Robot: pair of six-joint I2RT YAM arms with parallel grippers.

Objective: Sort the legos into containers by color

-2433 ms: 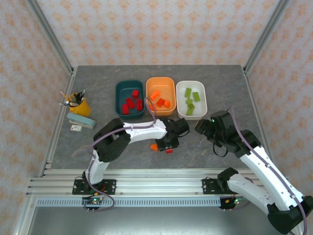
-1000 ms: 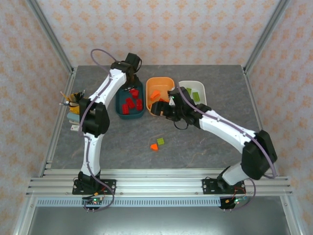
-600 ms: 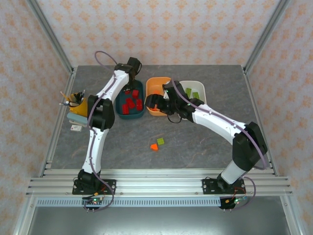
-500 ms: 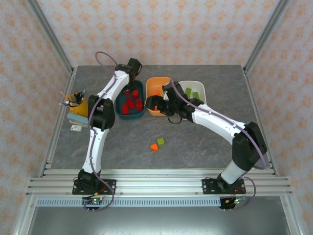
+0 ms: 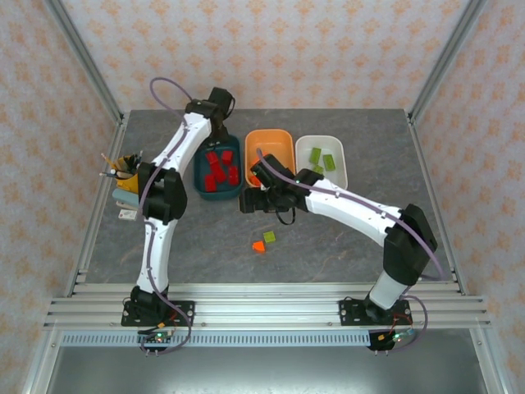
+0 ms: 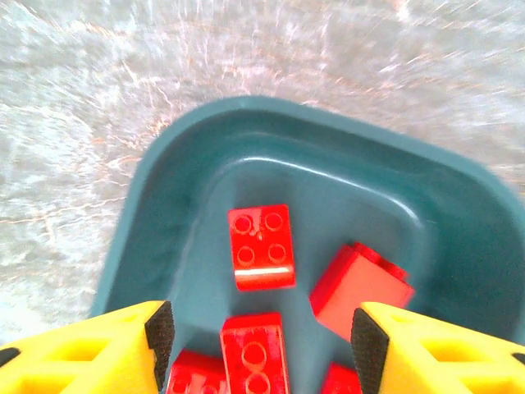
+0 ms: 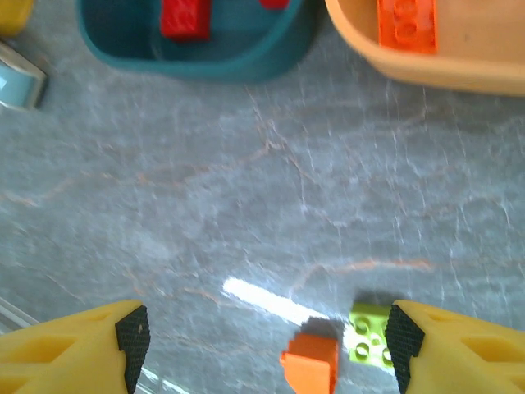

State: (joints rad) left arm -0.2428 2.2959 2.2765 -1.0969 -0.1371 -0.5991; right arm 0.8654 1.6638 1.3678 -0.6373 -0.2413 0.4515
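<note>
Table: grey stone-look top, arms bolted at near edge.

L arm stretched far out to the back-left. R arm bent across to table centre.

3 tubs in a row at the back, just beside each other: teal tub on the left, orange tub mid, white tub on the right.

L gripper sits over the far end of the teal tub. Jaws roughly half open, nothing between them. The wrist cam looks straight into the tub.

R gripper is over bare table, just in front of the gap between the teal and orange tubs. Jaws wide open, holding nothing. Height above the table is hard to judge, probably not touching.

Yellow pencil cup at the left table edge, well apart from the tubs.

Legos:
- red bricks lie in the teal tub, ~5 by wrist cam, one tilted on edge
- green bricks lie in the white tub
- an orange brick lies in the orange tub; the rest of that tub is partly behind the R arm
- 2 loose on the table near the centre, just beside each other: loose orange brick and loose green brick. On the R wrist cam both sit low in frame, green close to the right-hand finger.
</note>
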